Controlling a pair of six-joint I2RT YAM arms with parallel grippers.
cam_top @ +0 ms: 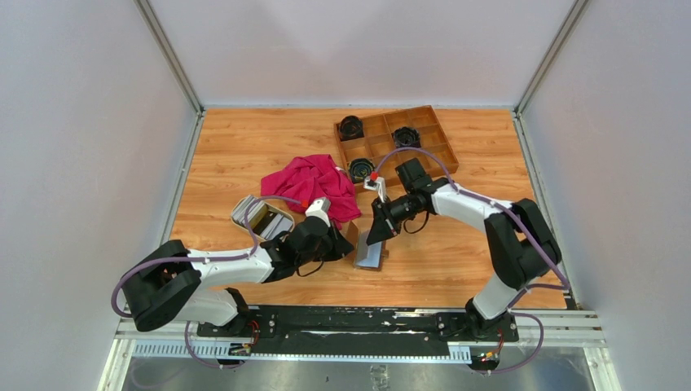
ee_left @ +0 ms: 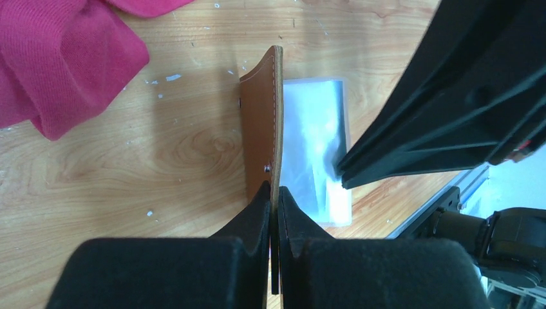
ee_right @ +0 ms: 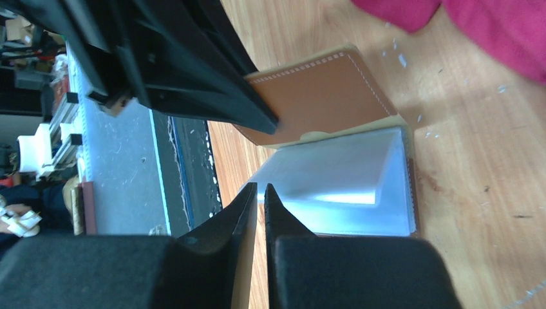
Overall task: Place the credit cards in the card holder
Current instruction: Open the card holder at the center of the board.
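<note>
— Where is the card holder (ee_left: 261, 122)?

— It's on the counter (cam_top: 236, 147) toward the near edge, between my two arms and just in front of the pink cloth (cam_top: 314, 183). It lies open. The brown leather cover stands upright on its edge, and the clear sleeves (ee_left: 315, 122) lie flat beside it.

— What do the left jaws have?

— They're closed tight on the edge of that upright cover, with the leather pinched between them.

— And the right jaws?

— They're almost together, with only a sliver of gap. The tips are down at the edge of the clear sleeves, but I can't tell whether they've caught one.

— Anything else?

— A small metal dish (cam_top: 241, 205) sits just beyond my left forearm. There's something flat in it, too small for me to name. The wooden compartment tray (cam_top: 376, 129) is at the back right.
</note>
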